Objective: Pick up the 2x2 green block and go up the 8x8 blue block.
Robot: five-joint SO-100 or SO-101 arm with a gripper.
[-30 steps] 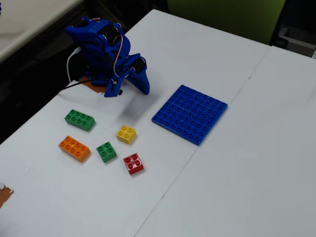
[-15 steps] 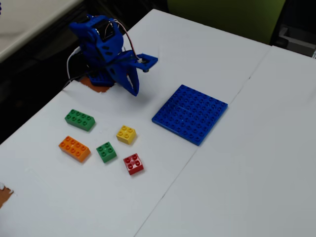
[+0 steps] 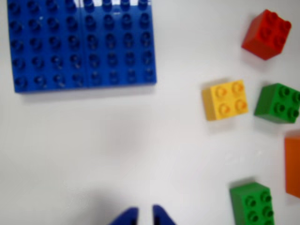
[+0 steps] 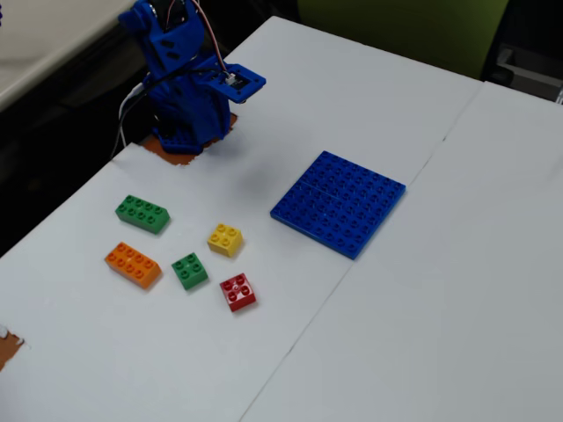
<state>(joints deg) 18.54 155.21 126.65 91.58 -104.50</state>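
The 2x2 green block (image 3: 279,103) (image 4: 189,270) lies on the white table beside a yellow brick (image 3: 225,99). In the wrist view the 8x8 blue block (image 3: 79,44) fills the upper left; in the fixed view the 8x8 blue block (image 4: 339,202) sits flat right of the bricks. My gripper (image 3: 145,216) shows only as two blue tips at the bottom edge. They stand almost together with a thin slit between them and hold nothing. It hangs over bare table, well short of the green block. The blue arm (image 4: 180,79) is raised at the table's back left.
A red brick (image 3: 267,33) (image 4: 237,291), an orange brick (image 3: 293,164) (image 4: 132,265) and a longer green brick (image 3: 251,204) (image 4: 142,214) lie around the small green one. A seam in the table (image 4: 299,334) runs near the baseplate.
The arm has lifted from its folded, downward-pointing pose, and its wrist has swung upward and out over the table. No brick has moved.
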